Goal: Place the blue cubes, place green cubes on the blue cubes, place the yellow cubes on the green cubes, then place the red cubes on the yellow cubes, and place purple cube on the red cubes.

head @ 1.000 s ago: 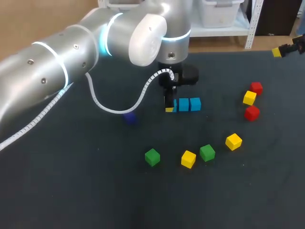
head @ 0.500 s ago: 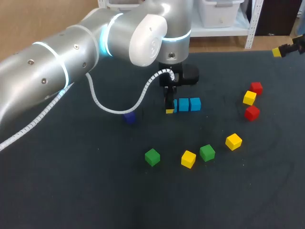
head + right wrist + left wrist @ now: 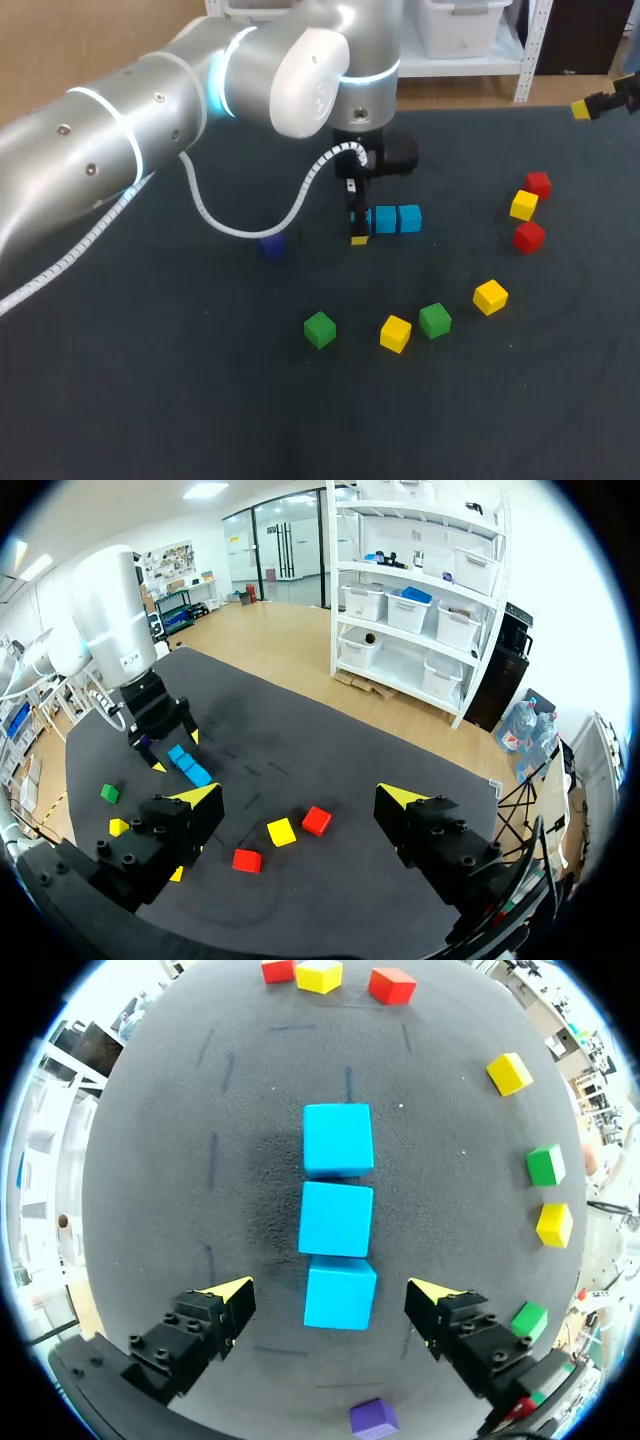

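On the dark tabletop (image 3: 150, 400), about the middle: three blue cubes (image 3: 335, 1219) in a straight, close-packed row running left to right. All three flat on the surface, with nothing on top of them.

At the left end of that row: the left tool (image 3: 332, 1293), fingers (image 3: 228, 1298) spread wide, one on the far side and one on the near side of the end cube. A clear gap on either side, so no grip on anything. In the head view only one yellow tip shows, just near of that end cube, which is partly hidden behind the finger.

Left of the row and a little nearer, apart from it: the purple cube (image 3: 271, 246).

Nearer still, in a loose arc from left to right: green cubes (image 3: 319, 329) and yellow cubes (image 3: 395, 333) alternating as green, yellow, green, yellow. All four lying singly, with the first yellow and the second green close together.

Towards the right edge: two red cubes (image 3: 528, 236) with a third yellow between them, just beside the farther red.

At the far right corner, well apart from every cube: the right tool (image 3: 298, 798), fingers spread wide and holding nothing.
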Tool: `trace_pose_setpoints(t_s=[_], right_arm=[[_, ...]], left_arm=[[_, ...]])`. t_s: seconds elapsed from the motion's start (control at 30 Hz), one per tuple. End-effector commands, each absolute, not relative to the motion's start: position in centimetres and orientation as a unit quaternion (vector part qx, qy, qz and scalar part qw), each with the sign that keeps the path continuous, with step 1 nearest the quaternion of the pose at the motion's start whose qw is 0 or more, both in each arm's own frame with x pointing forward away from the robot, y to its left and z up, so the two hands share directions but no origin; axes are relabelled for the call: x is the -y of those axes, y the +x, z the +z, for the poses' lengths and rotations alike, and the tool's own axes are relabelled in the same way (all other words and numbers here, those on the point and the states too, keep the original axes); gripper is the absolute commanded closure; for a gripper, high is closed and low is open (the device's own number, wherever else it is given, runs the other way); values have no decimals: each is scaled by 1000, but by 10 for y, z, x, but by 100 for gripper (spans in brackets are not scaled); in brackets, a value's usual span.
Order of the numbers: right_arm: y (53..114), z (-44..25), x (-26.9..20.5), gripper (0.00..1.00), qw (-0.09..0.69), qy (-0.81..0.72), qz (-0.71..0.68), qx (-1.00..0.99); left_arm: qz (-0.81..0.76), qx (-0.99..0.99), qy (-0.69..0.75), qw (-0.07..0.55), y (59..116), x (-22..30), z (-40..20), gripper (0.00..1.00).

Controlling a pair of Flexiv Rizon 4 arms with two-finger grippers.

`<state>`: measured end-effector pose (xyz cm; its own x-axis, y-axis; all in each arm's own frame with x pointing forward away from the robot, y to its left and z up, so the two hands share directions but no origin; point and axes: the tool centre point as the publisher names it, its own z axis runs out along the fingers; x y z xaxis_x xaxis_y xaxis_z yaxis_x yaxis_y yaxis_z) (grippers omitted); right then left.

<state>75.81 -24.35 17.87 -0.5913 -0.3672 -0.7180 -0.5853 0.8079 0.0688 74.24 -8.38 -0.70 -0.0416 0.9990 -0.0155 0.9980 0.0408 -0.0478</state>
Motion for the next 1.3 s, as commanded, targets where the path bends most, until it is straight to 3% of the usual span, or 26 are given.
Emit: trace_pose_setpoints(t_s=[0.03,0.07,0.2,0.3,0.43,0.57,0.8,1.0,1.13,1.17,1.23,1.3], right_arm=[[758,179,243,0,362,-271,150,-879],[758,179,243,0,362,-271,150,-879],[758,179,243,0,362,-271,150,-879],[758,179,243,0,362,-271,150,-879],[758,179,243,0,362,-271,150,-879],[758,179,243,0,362,-271,150,-879],[758,179,243,0,362,-271,150,-879],[758,179,243,0,362,-271,150,-879],[758,179,243,0,362,-271,150,-879],[758,179,243,0,362,-271,150,-879],[758,179,243,0,362,-271,150,-879],[758,179,243,0,362,-271,150,-879]], left_arm=[[24,721,-692,6,740,82,-7,16],[25,722,-692,5,740,82,-7,32],[26,722,-692,4,741,82,-7,25],[26,722,-691,4,741,81,-7,26],[27,720,-693,2,741,81,-8,42],[28,721,-692,2,741,82,-8,48],[28,721,-693,2,741,82,-8,47],[27,722,-692,3,741,82,-9,56],[28,721,-692,3,741,82,-9,53],[28,721,-692,2,741,82,-9,55],[27,722,-691,3,741,82,-9,70],[27,722,-691,3,741,82,-9,62]])
